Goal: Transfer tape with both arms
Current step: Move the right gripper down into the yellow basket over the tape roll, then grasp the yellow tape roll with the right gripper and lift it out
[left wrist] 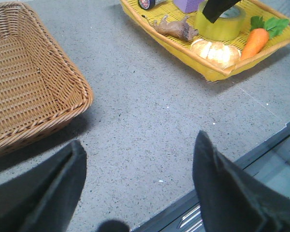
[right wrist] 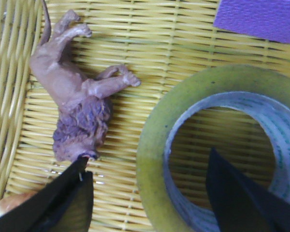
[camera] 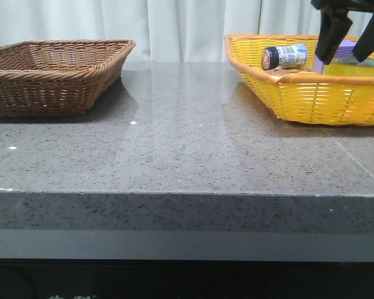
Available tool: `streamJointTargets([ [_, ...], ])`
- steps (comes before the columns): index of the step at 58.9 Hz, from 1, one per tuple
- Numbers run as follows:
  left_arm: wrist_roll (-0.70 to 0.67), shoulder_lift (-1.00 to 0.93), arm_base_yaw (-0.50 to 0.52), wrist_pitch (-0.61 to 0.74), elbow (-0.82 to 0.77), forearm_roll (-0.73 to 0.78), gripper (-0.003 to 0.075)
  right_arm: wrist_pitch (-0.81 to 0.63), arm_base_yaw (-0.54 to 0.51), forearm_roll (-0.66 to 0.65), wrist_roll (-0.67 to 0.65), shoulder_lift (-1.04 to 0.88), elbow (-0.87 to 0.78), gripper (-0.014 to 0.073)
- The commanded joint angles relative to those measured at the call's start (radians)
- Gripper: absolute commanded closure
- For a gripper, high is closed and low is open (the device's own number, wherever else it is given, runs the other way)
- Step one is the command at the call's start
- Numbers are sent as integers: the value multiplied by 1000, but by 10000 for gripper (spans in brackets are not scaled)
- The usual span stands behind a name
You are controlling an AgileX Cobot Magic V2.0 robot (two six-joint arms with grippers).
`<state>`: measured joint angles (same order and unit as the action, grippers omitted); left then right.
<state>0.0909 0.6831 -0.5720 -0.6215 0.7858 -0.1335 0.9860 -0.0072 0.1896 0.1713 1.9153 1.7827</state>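
Tape (right wrist: pixel 154 145): stiff, light, slick-sided roll lying flat in yellow basket (right wrist: pixel 135 29); your spread right gripper (right wrist: pixel 150 193) straddles its wall; pinch there.

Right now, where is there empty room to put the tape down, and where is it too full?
The brown wicker basket holds nothing in view. Between it and the yellow basket the grey table lies bare. The yellow basket is crowded: tape, toy lion, carrot, orange, purple block, small jar, with the right gripper open around the tape's rim.
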Motion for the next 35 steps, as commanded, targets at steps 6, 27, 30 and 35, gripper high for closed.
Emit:
streamJointTargets([
  [6, 1, 5, -6, 74, 34, -14, 248, -51, 0, 17, 11, -11, 31, 77],
  [27, 1, 5, -6, 74, 34, -14, 248, -45, 0, 13, 13, 41, 31, 189],
  [30, 1, 5, -6, 74, 34, -14, 248, -44, 0, 13, 13, 42, 31, 252],
  [35, 1, 5, -6, 74, 34, -14, 248, -44, 0, 13, 13, 40, 32, 372],
])
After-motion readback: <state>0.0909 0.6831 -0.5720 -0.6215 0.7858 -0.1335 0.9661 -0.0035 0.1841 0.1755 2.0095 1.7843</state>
